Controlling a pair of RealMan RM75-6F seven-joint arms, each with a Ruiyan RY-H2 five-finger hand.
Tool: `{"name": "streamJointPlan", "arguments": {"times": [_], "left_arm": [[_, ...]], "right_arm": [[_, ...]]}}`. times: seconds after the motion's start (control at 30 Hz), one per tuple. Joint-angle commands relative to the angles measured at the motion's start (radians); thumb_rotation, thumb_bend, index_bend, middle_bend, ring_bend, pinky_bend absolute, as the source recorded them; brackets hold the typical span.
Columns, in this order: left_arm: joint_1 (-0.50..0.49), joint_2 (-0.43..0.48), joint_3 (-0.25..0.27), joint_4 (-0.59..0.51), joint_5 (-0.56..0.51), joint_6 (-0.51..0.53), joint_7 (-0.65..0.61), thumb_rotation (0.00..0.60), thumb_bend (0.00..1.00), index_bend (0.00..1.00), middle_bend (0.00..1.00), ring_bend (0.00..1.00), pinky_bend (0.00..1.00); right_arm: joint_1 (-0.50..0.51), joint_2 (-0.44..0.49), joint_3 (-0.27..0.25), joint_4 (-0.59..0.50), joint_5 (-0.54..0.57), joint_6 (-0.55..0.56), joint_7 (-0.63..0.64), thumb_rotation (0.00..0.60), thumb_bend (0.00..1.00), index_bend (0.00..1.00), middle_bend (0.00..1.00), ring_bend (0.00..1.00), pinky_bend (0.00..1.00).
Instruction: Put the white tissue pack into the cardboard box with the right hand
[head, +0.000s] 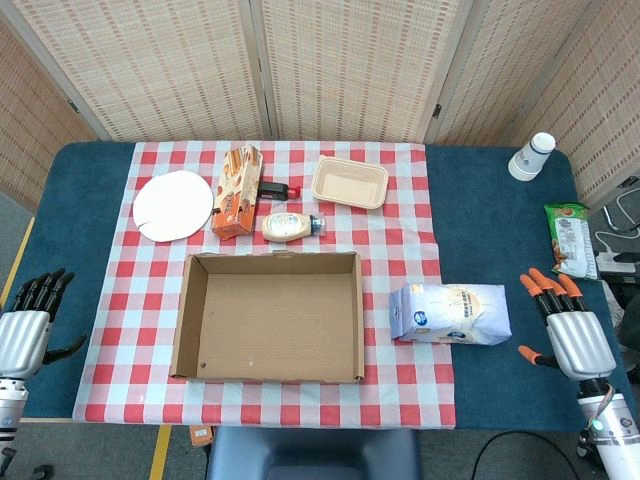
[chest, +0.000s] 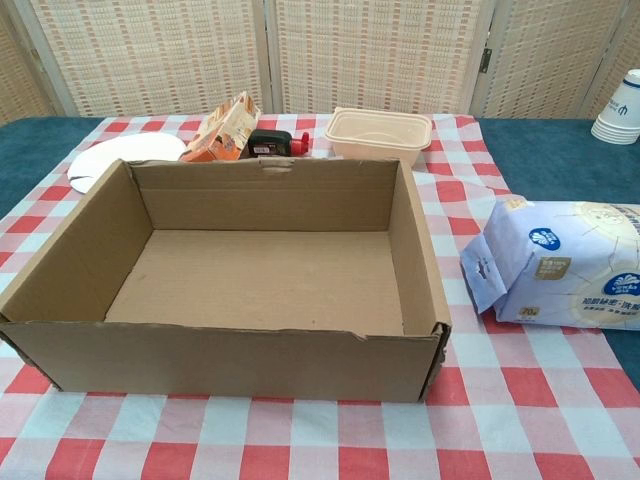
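The white tissue pack (head: 451, 313) (chest: 562, 262) lies flat across the checkered cloth's right edge, partly on the blue table, just right of the cardboard box (head: 190, 322) (chest: 421, 262), which stands open and empty. My right hand (head: 570, 322) hovers over the blue table to the right of the pack, a short gap away, fingers spread with nothing in them. At the table's left front edge my left hand (head: 30, 322) hovers open, far from the box. Neither hand shows in the chest view.
Behind the box lie a white plate (head: 174, 205), an orange snack box (head: 236, 191), a sauce bottle (head: 290, 226), a small black-and-red item (head: 276, 190) and a beige tray (head: 349, 182). Stacked paper cups (head: 532, 156) and a green snack bag (head: 571, 238) sit far right.
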Motion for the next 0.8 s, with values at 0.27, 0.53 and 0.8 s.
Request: {"name": "streamJointPlan", "arguments": {"times": [0.27,0.53,0.8], "left_arm": [[0.001,-0.002,0.006,-0.007,0.014,0.007,0.008,0.6,0.2,0.0,0.0,0.0,0.07],[0.0,0.0,0.014,-0.003,0.018,-0.004,0.001,0.6,0.2,0.0,0.0,0.0,0.07],[0.007,0.012,0.012,-0.014,0.015,0.006,-0.014,0.6,0.2,0.0,0.0,0.0,0.07]], "right_arm": [[-0.007,0.02,0.0,-0.014,-0.008,0.015,0.008,0.6,0.0,0.02,0.0,0.0,0.0],[-0.011,0.087,0.013,-0.102,0.012,0.021,-0.017,0.6,0.0,0.01,0.0,0.0,0.0],[-0.015,0.089,0.004,-0.101,0.015,0.01,-0.015,0.6,0.0,0.01,0.0,0.0,0.0]]}}
